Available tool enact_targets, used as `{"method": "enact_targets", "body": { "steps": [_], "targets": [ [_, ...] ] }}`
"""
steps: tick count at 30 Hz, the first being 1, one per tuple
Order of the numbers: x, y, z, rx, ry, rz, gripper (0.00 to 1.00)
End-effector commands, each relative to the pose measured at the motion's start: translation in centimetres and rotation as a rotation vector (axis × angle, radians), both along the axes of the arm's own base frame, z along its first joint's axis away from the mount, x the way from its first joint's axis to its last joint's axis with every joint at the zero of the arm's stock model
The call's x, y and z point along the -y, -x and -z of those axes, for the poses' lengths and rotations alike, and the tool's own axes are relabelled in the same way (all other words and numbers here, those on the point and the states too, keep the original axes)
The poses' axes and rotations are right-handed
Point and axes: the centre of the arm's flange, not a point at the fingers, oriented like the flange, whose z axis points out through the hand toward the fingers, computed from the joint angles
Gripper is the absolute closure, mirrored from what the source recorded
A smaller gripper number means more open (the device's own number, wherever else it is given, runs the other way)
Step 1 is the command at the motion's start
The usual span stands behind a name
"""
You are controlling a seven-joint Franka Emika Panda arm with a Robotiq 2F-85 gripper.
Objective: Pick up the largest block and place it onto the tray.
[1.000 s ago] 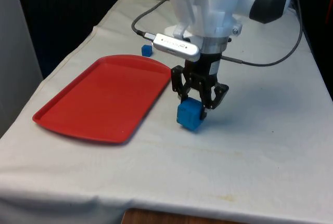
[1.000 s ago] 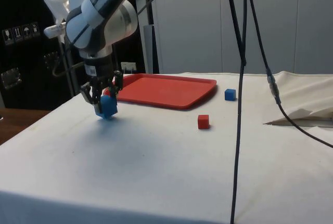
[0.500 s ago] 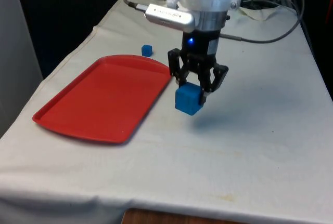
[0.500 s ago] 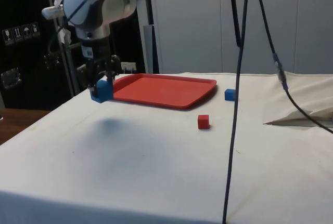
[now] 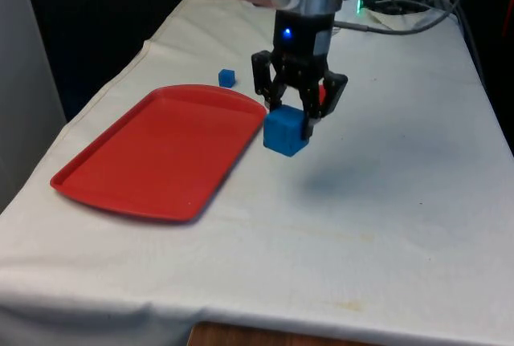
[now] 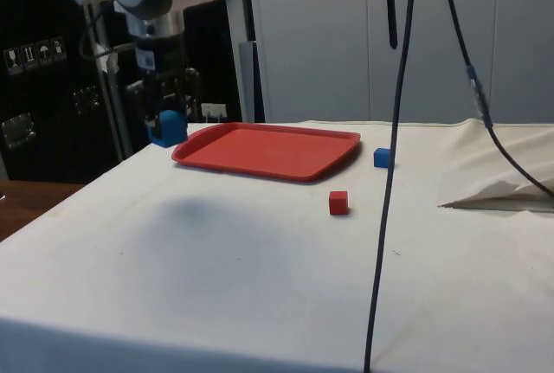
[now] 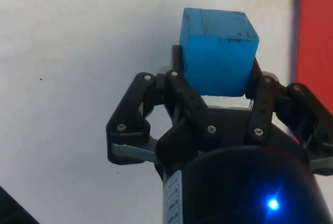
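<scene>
Your gripper (image 5: 294,111) is clamped on the large blue cube (image 5: 285,132), held in the air at the front view's centre, just right of the red tray (image 5: 161,150). The cube hangs nearly level, one face down, with no long axis.

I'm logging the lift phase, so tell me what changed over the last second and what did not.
The gripper, shut on the large blue block throughout, rose clear of the white cloth and edged toward the red tray; the block now hangs beside the tray's corner, not over it. Nothing was grasped or released. The tray, small blue block and small red block stayed put.
</scene>
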Motion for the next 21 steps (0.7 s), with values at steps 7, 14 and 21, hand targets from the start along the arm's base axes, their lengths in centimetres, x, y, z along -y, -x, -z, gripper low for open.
{"method": "enact_targets", "body": {
  "steps": [7, 14, 21],
  "targets": [
    [1.8, 0.9, -1.8, 0.013, -0.007, 0.002, 1.0],
    [3.5, 1.7, -2.5, 0.017, -0.015, 0.004, 1.0],
    [5.3, 2.8, -2.4, 0.008, -0.02, 0.003, 1.0]
  ]
}}
